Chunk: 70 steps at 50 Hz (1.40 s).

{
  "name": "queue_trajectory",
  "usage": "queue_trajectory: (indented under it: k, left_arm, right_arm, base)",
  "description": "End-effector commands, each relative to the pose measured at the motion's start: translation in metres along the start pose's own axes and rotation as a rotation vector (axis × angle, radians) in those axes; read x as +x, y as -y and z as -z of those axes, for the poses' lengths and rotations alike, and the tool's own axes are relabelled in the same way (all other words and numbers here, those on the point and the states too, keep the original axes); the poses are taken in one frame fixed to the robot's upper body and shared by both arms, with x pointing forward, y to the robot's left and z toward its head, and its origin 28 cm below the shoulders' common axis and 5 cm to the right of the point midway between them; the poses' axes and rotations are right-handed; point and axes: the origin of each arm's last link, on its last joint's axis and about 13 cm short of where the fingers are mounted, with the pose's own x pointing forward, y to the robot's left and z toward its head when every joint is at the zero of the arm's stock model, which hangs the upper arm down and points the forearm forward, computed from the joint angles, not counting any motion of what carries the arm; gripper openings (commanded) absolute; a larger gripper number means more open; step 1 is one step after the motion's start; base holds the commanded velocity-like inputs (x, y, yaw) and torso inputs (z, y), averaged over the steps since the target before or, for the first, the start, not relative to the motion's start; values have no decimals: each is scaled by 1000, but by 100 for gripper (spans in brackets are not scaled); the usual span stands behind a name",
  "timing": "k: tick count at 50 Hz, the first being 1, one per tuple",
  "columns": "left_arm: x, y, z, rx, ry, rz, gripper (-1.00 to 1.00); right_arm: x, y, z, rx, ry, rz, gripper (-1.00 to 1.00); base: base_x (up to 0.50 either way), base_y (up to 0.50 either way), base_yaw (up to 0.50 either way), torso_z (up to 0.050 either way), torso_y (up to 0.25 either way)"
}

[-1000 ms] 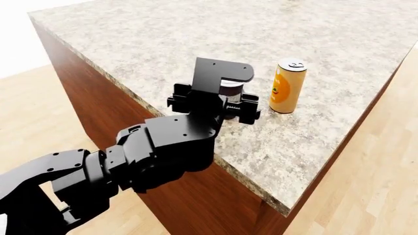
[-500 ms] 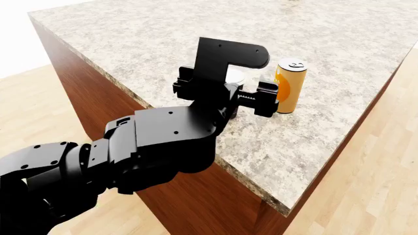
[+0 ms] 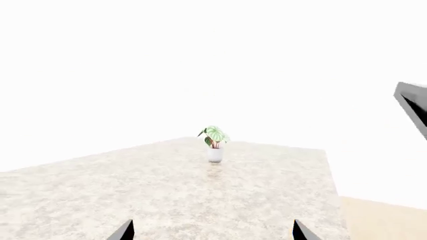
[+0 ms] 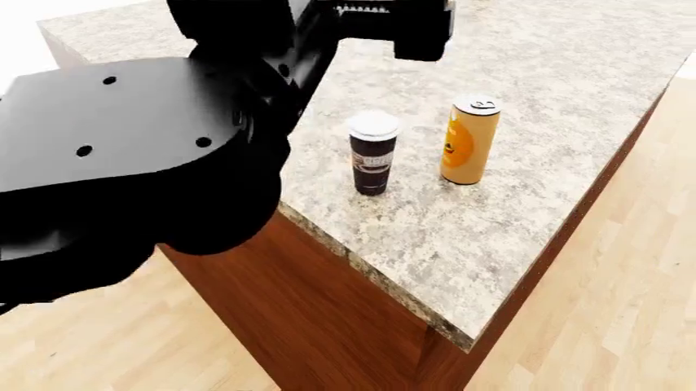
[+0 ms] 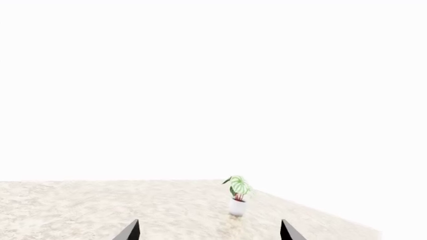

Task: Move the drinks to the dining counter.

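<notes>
While the left hand hangs raised over the table with its two fingertips spread apart and nothing between them, the paper cup stands upright below and on the robot's side of it, released and clear of contact. Just beside the cup, toward the robot's right, stands the orange can, also upright, the two near each other but not touching, both close to the table's near edge. The left wrist view shows only bare granite and a small potted plant at the far end between the open fingertips. The right hand likewise shows its fingertips parted and empty, facing the same plant. No juice carton appears in any view; judged from this, it lies elsewhere, and either empty hand could fetch it.
</notes>
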Motion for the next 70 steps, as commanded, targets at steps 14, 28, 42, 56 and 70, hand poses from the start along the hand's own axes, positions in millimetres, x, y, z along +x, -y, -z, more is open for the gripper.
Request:
queue_trajectory:
  k: [14,28,42,56,70]
  left_arm:
    - [-44,-22,-82,-20,231,-125,100]
    - [-44,-24,-84,-23,232,-141,100]
    - [-42,-26,-84,-22,234,-151,100]
    - [-44,-25,-85,-29,236,-138,100]
    - [-42,-25,-84,-37,233,-131,100]
  right_arm:
    - [3,-2,-3,62,16,22,100]
    - [1,0,-4,49,11,30,100]
    - [1,0,-4,40,7,29,100]
    - [0,-1,-3,32,-2,29,100]
    - [-1,0,-1,36,-10,29,100]
  base:
    - [83,-93,-500,0,0]
    - [51,-69,-500,0,0]
    - [43,-71,-500,0,0]
    - [37,-73,-500,0,0]
    - [29,-74,-500,0,0]
